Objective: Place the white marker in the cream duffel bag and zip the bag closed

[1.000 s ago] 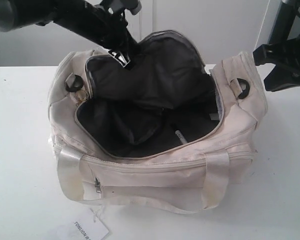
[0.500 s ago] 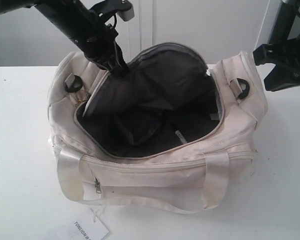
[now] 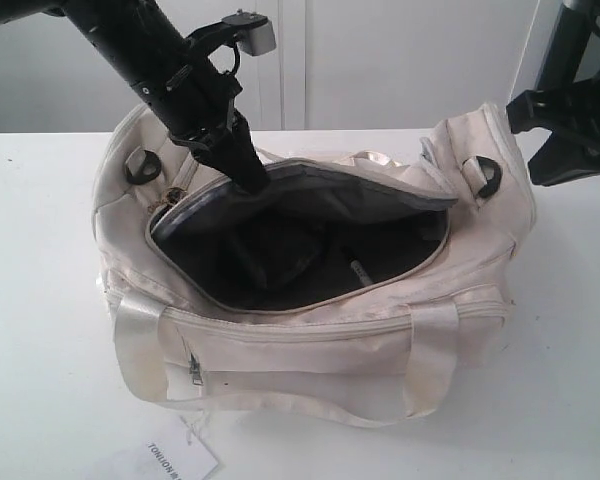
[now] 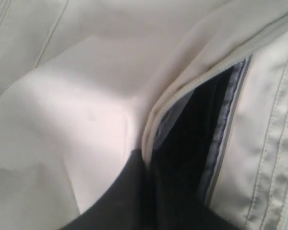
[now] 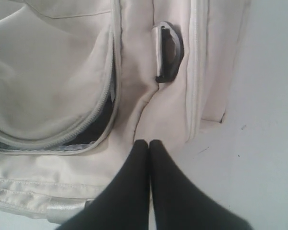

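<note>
- Pinched tight, my left pincer [image 3: 248, 178] has hold of the rim of the top flap [image 3: 360, 190] on the cream duffel bag [image 3: 310, 350], close to the bag's left end
- That flap hangs low over the hole in the top, with its grey inside showing, and it hides the back part of the hole
- My left wrist view shows the flap's zip edge running right up to my dark fingers [image 4: 110, 211], with the black lining beside it
- The white marker [image 3: 359, 272] lies down inside the bag on the dark lining, toward the right side of the hole and just behind the front rim
- It looks like a thin, short, pale grey stick lying slanted, too small for me to read any print on it
- My right pincer [image 5: 149, 143] has its two black tips pressed together with nothing between them
- It hangs by the bag's right end, near the black ring [image 5: 170, 50]
- The bag is soft, with shiny straps [image 3: 140, 340], and it sits on the white table [image 3: 40, 300]
- A white paper tag [image 3: 175, 460] lies on the table just in front of the bag
</note>
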